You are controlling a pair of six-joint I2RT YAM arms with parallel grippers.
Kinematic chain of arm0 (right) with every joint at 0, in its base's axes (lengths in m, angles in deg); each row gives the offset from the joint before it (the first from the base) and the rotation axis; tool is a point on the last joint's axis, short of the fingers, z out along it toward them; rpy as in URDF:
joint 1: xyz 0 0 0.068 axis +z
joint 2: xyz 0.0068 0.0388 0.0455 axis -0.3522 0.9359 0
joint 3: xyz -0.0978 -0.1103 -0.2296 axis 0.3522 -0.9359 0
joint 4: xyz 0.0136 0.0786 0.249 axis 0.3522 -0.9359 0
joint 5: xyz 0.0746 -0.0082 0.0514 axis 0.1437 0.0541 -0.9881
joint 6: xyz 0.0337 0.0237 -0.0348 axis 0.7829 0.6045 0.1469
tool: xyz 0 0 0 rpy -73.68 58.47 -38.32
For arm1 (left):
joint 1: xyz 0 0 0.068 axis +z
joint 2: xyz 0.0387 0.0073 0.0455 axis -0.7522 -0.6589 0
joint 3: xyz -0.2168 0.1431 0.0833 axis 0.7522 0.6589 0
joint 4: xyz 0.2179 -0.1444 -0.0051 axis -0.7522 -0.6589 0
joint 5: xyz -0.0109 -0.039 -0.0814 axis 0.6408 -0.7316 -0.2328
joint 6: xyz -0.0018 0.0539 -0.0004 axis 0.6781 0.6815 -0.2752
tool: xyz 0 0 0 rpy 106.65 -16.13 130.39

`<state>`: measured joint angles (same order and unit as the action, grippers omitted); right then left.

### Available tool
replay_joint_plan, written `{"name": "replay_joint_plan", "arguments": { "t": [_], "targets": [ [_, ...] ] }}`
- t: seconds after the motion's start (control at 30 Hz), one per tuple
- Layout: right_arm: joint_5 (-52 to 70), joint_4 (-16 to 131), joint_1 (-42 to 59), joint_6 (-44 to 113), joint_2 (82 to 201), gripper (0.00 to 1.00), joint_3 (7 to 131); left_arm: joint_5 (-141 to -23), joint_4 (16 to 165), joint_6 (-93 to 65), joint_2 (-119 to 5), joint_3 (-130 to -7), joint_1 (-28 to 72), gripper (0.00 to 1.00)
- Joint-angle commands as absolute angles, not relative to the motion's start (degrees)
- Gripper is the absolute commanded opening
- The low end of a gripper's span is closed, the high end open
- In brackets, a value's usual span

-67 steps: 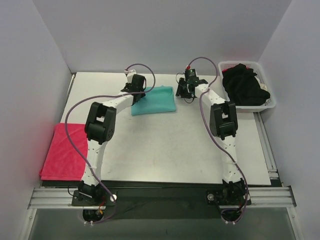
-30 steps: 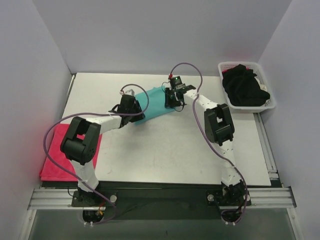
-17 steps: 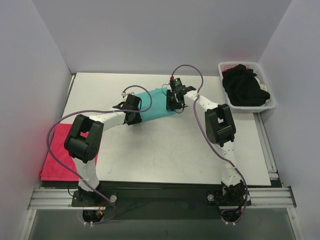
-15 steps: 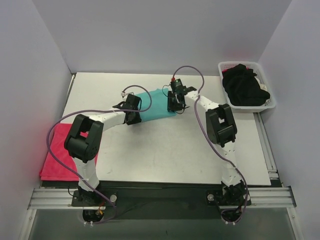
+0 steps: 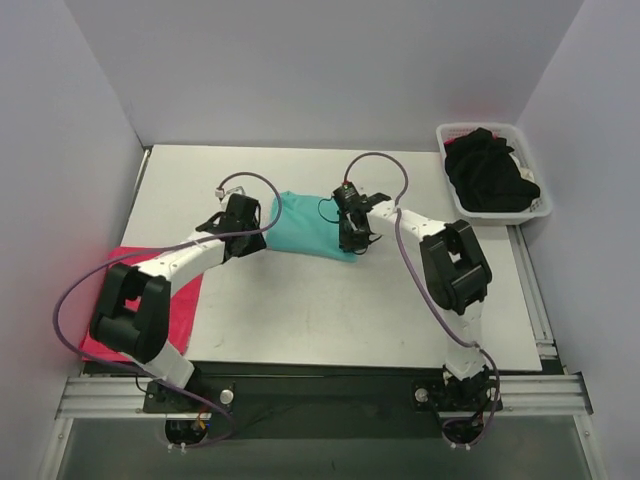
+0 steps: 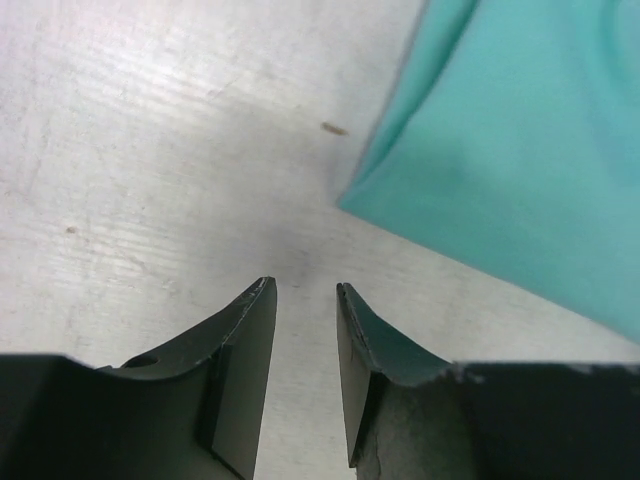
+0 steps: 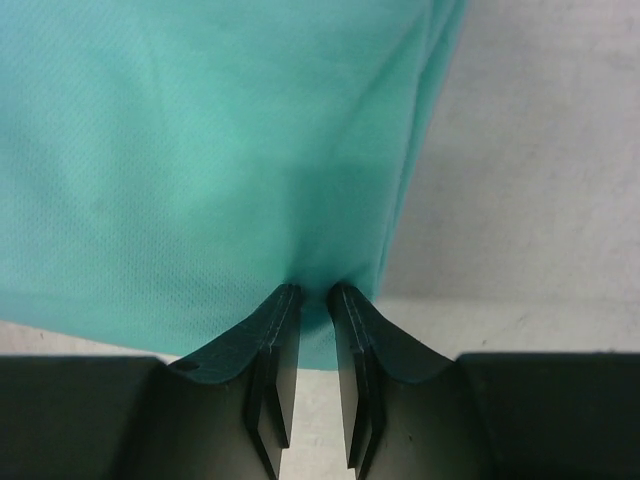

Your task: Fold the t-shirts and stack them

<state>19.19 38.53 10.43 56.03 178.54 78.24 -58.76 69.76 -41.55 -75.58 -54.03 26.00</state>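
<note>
Two shirts look folded | red shirt [image 5: 186, 295] near left, teal shirt [image 5: 305, 227] far middle, not stacked | right gripper [image 7: 315, 290] pinches teal shirt | left gripper [image 6: 300, 288] jaws apart, empty | black shirts [image 5: 490, 180] wait in basket [image 5: 545, 205], far right

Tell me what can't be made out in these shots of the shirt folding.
- Top view: the black t-shirts are heaped in the basket; their number is unclear.
- Top view: the left arm covers part of the pinkish-red t-shirt.
- Right wrist view: whether the right fingers pinch the teal t-shirt or only touch its edge; the tips hide the contact.
</note>
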Motion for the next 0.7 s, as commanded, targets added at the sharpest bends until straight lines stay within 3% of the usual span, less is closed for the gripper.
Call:
{"name": "replay_joint_plan", "arguments": {
  "t": [0.0,0.27,0.53,0.67],
  "targets": [
    [23.63,33.67,12.68,57.09,172.75,0.22,77.32,-65.63,78.78,-41.11,-69.85,-54.78,25.93,0.42],
    [28.11,33.76,13.31,56.66,168.43,0.25,79.86,-76.19,87.66,-41.55,-76.60,-58.74,24.71,0.42],
    [26.01,33.85,13.13,54.98,171.41,0.26,85.31,-75.76,100.31,-40.23,-86.45,-60.32,23.82,0.41],
    [21.88,38.22,12.96,54.20,173.26,0.26,85.23,-71.22,97.71,-38.56,-87.86,-60.94,23.38,0.41]
  ]
}}
